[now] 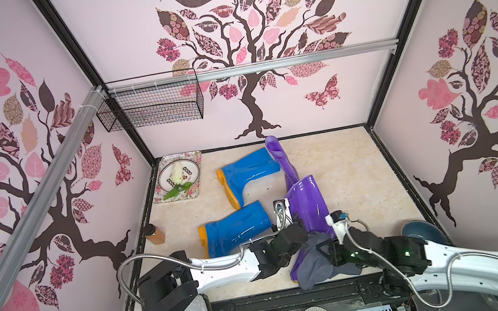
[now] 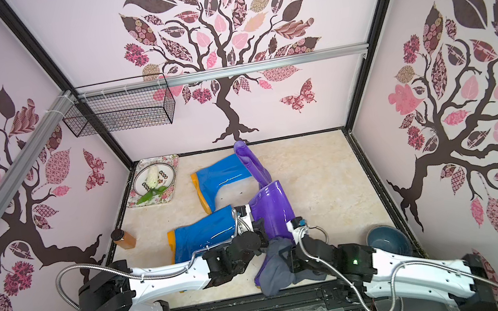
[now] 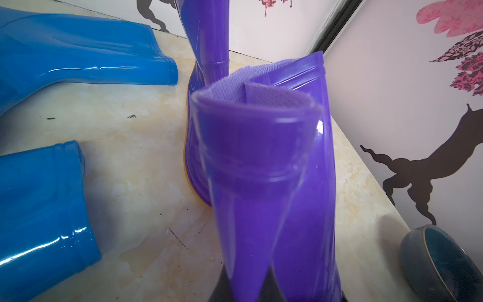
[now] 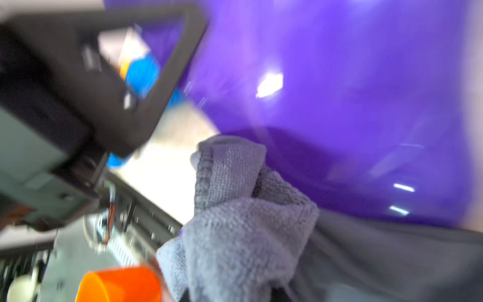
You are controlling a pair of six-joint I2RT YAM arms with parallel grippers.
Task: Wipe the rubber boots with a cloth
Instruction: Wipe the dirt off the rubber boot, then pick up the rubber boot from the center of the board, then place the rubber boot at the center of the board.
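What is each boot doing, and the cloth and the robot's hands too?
near purple boot: tilted, gripped
far purple boot: standing upright
far blue boot: lying on its side
near blue boot: lying on its side
cloth: bunched, against the near purple boot
left gripper: shut on the near purple boot
right gripper: shut on the cloth

Top views overlook; wrist views hug purple boot [image 3: 261, 183].

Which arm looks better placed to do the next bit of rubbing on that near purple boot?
The right. The right end effector grips the grey cloth against the near purple boot. The left end effector is clamped on that boot's shaft, apparently steadying it, with no cloth.
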